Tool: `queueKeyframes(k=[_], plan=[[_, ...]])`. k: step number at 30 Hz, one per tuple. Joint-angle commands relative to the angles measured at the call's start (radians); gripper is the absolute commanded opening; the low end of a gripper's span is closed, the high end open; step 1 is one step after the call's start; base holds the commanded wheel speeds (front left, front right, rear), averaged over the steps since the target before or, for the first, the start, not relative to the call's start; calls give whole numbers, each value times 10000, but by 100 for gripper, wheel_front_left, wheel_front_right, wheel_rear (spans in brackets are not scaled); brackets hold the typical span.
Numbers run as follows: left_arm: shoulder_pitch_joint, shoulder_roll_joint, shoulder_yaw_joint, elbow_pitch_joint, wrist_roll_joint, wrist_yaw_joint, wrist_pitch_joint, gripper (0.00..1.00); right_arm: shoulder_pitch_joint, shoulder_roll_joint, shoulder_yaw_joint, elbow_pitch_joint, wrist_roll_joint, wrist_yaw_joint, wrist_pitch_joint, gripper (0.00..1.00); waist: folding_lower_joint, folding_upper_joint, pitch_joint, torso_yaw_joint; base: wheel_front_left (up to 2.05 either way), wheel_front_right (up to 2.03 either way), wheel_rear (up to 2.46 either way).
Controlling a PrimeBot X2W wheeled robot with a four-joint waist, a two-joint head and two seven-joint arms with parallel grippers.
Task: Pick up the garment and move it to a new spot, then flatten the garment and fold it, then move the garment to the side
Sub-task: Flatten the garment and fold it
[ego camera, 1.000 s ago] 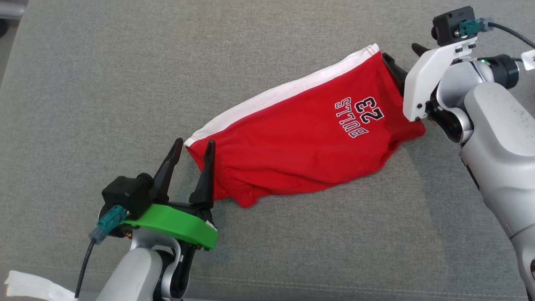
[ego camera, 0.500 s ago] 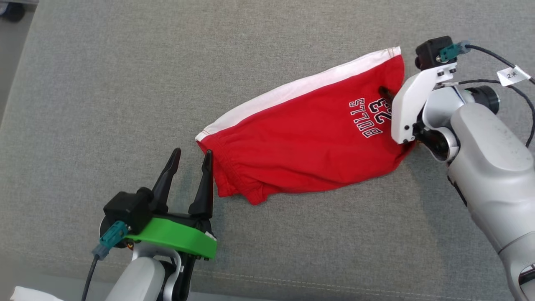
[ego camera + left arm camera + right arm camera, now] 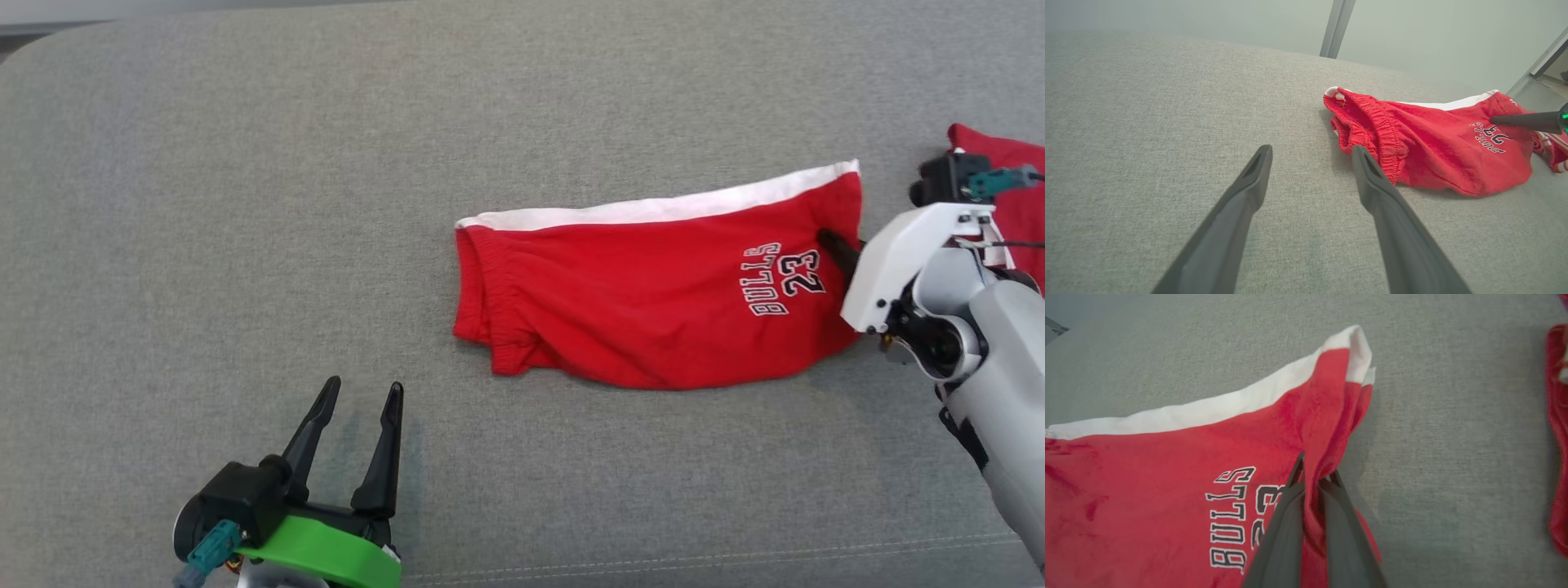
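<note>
Head view shows grey woven upholstery under the red garment

One pair of red shorts, bearing one white stripe. One further red cloth at the right edge. One grey cushion beneath both. Two grippers, the left gripper and the right gripper, each with two dark fingers, four in all.
</note>
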Motion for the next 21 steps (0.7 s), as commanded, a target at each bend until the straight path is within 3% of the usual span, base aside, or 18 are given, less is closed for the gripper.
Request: queueKeyframes(k=[1, 11, 16, 21], plan=[[285, 156, -9, -115, 250, -39, -88, 100, 422, -201, -416, 97, 193, -13, -177, 0, 0, 77, -648, -708, 0, 0, 0], [774, -112, -128, -106, 351, -165, -140, 100, 657, -702, -2075, 265, -226, -11, -1021, 0, 0, 77, -789, -432, 0, 0, 0], [1003, -303, -227, 75, 306, -147, -140, 100, 1124, 1, -1971, -942, -543, -10, -636, 0, 0, 77, -1165, -270, 0, 0, 0], [950, -363, -198, 43, 432, -180, -145, 100, 1546, 1449, -1622, -2063, -983, -10, -155, 0, 0, 77, -1241, -150, 0, 0, 0]])
